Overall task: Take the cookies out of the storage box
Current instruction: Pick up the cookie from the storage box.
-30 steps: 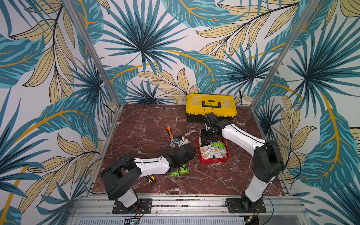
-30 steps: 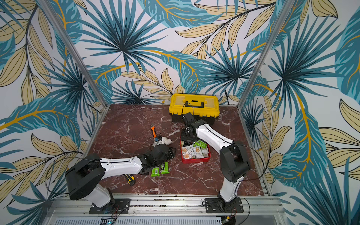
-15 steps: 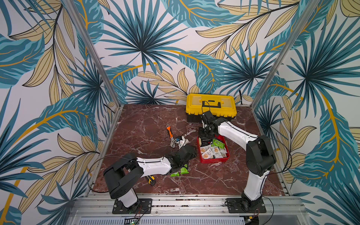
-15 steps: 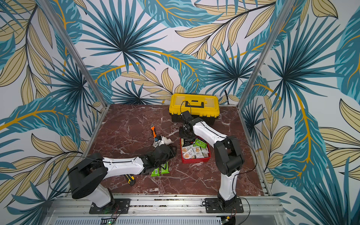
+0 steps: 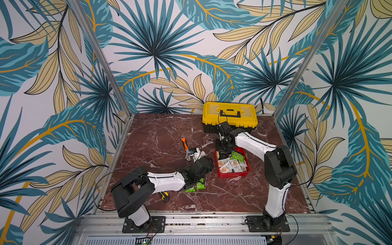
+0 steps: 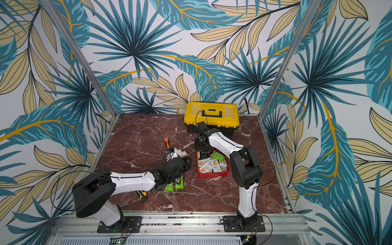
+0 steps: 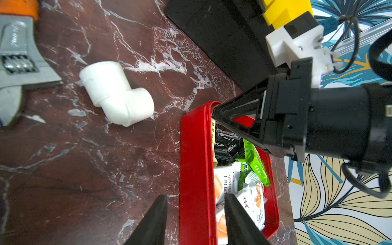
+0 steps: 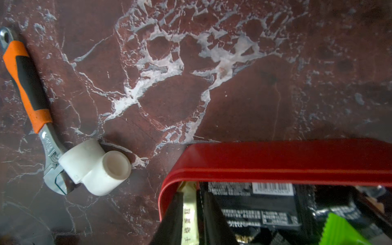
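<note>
The storage box [image 5: 232, 175] is a shallow red tray right of centre, filled with cookies [image 5: 231, 166] in white, green and black wrappers. My right gripper [image 5: 224, 146] reaches down into its far left corner. In the right wrist view its fingers [image 8: 169, 218] are shut on a cream cookie packet [image 8: 189, 212] standing on edge against the red wall [image 8: 275, 161], beside a black packet [image 8: 254, 201]. My left gripper [image 7: 195, 196] is open, held above the table just left of the tray. Two green cookies [image 5: 196, 186] lie on the table by the left arm.
A yellow-and-black toolbox [image 5: 229, 114] stands at the back, just behind the right gripper. An orange-handled wrench [image 5: 184, 144] and a white pipe elbow [image 5: 198, 152] lie left of the tray. A yellow-and-black knife [image 5: 165, 195] lies under the left forearm.
My right gripper has shifted slightly to the left, over the tray's far left corner. The left arm has barely moved.
</note>
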Robot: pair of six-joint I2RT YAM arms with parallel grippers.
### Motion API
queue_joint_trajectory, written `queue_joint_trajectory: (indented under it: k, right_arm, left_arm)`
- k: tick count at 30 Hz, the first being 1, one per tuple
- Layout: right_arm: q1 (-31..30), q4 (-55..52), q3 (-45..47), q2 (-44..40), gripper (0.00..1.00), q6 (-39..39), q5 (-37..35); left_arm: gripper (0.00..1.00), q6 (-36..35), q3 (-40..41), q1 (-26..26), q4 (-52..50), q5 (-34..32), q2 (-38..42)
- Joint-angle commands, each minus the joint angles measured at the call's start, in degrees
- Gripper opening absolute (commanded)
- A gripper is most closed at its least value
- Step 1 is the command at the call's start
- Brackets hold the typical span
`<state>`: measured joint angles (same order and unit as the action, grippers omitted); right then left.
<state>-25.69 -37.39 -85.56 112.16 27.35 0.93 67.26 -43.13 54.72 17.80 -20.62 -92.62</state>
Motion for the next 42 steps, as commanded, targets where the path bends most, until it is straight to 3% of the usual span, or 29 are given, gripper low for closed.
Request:
queue_joint_trajectory:
  k: [1,15,28,42]
  right_arm:
    - [0.12,-0.96,-1.51,1.5,0.24,-0.56,0.22]
    - [0.12,-1.11,-3.78,2.73,0.27,-0.03,1.11]
    - [0.17,-1.55,-3.39,3.77,0.17,-0.06,-0.23]
    - [0.12,-2.86,-2.72,3.43,0.19,-0.02,-1.98]
  left_arm:
    - [0.48,-0.01,1.65,0.11,2.49,-1.17,1.47]
    - [0.47,-0.82,1.74,0.06,2.94,-1.18,1.65]
    - [0.46,-0.64,2.31,-0.09,2.94,-1.17,2.13]
    - [0.46,-0.64,2.62,-0.15,2.68,-1.53,2.66]
